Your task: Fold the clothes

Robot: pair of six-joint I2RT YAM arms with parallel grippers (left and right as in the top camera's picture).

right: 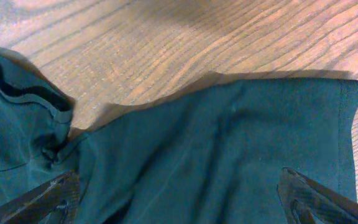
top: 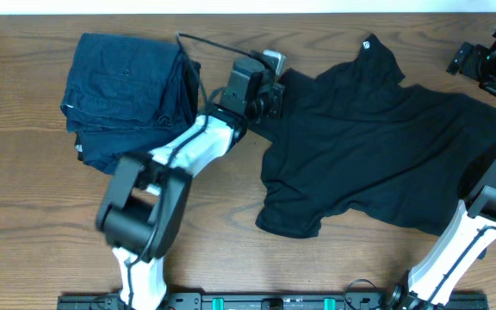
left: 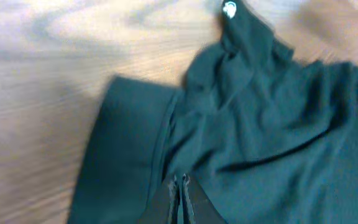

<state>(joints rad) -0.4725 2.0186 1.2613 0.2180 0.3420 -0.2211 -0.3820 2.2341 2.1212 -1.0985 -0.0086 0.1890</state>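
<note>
We see the black T-shirt (top: pixel 377 146) lying rumpled across the right half of the overhead view on the wooden table (top: pixel 24 215), with its white tag (top: pixel 368 45) near the top. The left gripper (left: pixel 179 198) sits at the shirt's left edge with its fingers pressed together; we cannot tell whether cloth is pinched. The right gripper (right: pixel 179 196) hangs over the fabric, spread wide and holding nothing. A folded denim stack (top: pixel 127 95) lies upper left.
</note>
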